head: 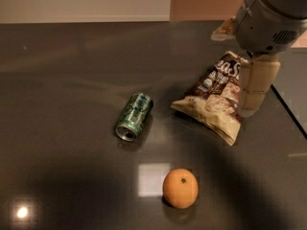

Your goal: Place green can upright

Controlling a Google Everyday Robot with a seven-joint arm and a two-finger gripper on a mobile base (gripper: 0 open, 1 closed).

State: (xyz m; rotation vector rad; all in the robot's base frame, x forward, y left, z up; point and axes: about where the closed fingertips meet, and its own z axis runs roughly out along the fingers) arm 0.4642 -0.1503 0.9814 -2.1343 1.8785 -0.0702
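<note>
Claw (pixel 254 87), whose opening I cannot tell, hangs near the right edge of the table (pixel 57 80); green can (pixel 134 116) lies toppled well left of it, long axis aimed at the near-left corner.

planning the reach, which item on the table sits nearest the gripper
The chip bag; the gripper overlaps its right edge, while the green can and orange lie further left.
</note>
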